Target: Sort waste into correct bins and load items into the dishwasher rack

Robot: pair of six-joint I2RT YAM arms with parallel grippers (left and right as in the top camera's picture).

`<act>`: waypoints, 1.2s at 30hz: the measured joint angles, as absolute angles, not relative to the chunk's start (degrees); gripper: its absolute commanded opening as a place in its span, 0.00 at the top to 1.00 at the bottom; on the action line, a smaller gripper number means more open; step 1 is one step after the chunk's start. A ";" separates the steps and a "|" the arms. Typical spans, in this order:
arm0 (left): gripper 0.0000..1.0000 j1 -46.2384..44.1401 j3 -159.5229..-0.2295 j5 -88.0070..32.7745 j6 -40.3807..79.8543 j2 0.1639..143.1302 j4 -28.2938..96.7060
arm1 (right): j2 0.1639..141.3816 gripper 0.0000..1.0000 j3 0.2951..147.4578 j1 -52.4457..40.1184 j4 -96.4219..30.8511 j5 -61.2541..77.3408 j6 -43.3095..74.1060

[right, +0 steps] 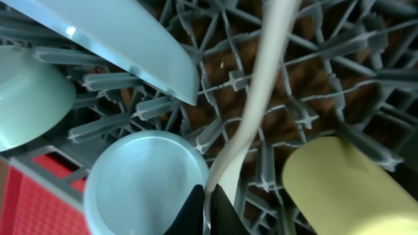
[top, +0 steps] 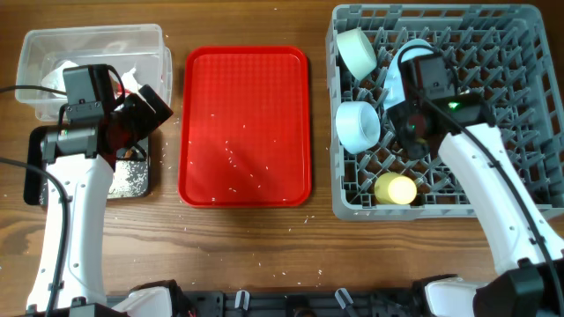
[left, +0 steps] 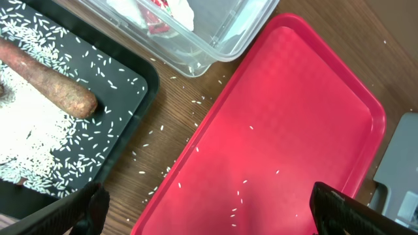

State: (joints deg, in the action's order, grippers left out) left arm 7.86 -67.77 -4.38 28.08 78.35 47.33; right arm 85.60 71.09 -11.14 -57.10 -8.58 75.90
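My left gripper [left: 209, 215] is open and empty, above the left edge of the red tray, beside the black tray [left: 130, 98]. That bin holds a brown carrot-like scrap [left: 55, 85] and white rice [left: 32, 150]. The clear tub [top: 92, 53] holds crumpled white paper and a red-and-white wrapper [left: 153, 19]. My right gripper [right: 209, 212] is shut on the white spoon [right: 261, 85] over the grey rack [top: 520, 106]. The rack holds the pale-blue plate [right: 130, 46], pale-green bowl [top: 357, 48], pale-blue bowl [top: 357, 123] and yellow cup [top: 395, 189].
The flat red tray [top: 247, 123] lies between the bins and the rack, with scattered rice grains on it. Loose grains also lie on the wooden table [left: 170, 124] between the black tray and the red tray.
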 measured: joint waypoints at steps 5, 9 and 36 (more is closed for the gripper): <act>0.00 7.86 -67.77 -4.38 28.08 78.35 47.31 | 85.67 0.46 63.94 -11.14 -50.74 -5.15 81.03; 0.00 7.86 -67.77 -4.38 28.08 78.37 47.33 | 85.67 0.33 63.77 -11.14 -50.43 -3.86 81.56; 0.00 7.86 -67.77 -4.38 28.08 78.37 47.35 | 44.29 0.00 63.64 -11.14 -60.16 9.63 14.83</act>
